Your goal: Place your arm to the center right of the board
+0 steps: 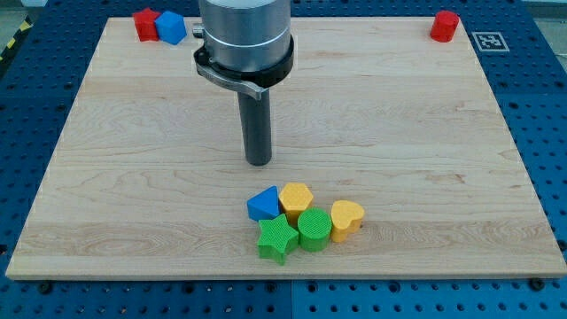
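My tip (259, 162) rests on the wooden board (425, 133) near its middle, slightly to the view's left of centre. It stands apart from every block. Just below it lies a tight cluster: a blue triangle block (262, 205), a yellow hexagon block (296, 198), a green star block (277, 238), a green round block (314, 229) and a yellow heart block (346, 219). The tip is a short gap above the blue triangle.
A red block (145, 24) and a blue block (170, 27) touch at the board's top left corner. A red block (444, 26) sits at the top right corner. A blue perforated table (540, 106) surrounds the board.
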### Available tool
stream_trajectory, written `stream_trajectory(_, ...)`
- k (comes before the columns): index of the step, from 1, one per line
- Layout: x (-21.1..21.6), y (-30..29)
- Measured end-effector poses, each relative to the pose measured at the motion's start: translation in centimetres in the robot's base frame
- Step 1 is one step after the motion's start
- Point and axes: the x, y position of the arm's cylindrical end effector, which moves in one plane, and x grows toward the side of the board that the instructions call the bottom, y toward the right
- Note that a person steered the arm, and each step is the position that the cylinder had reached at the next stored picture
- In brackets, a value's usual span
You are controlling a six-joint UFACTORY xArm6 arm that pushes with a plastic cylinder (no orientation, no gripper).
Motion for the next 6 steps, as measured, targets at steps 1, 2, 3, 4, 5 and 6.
stream_trajectory(1, -0.4, 0.0)
stream_trajectory(2, -1.6, 0.0)
stream_trajectory(3, -1.8, 0.0)
stream_trajectory(4, -5.5, 0.2)
stream_trajectory(5, -6.5, 5.6)
stream_trajectory(6, -6.5, 9.7)
